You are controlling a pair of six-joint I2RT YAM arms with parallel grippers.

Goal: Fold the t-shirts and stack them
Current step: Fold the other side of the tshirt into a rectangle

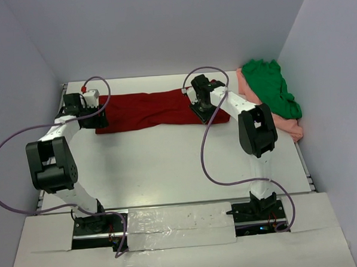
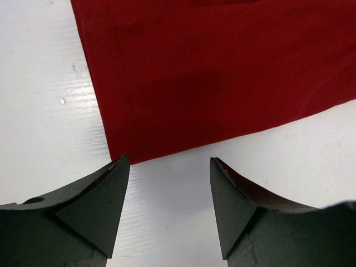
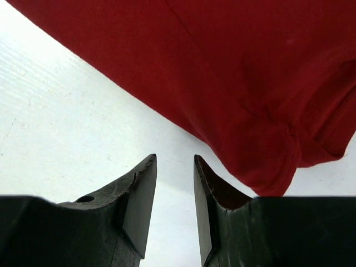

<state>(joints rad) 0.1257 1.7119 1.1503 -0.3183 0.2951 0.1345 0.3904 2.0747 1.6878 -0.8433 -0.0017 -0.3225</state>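
Now — left end effector [image 2: 169, 160] low, released by red t-shirt [image 2: 222, 72] | right end effector [image 3: 174, 157] low, released

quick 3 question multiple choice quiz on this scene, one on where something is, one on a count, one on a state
1. Where does the green t-shirt lie?
A) on the salmon pink t-shirt, far right
B) between the arm bases
C) far left corner

2. How many t-shirts show?
A) two
B) three
C) four

3. The left end effector is:
A) shut on cloth
B) open, empty
C) shut, empty

Answers:
1 A, green is heaped over pink at the right edge.
2 B, those two plus the dark red t-shirt.
3 B, its jaws stand apart with nothing between them.
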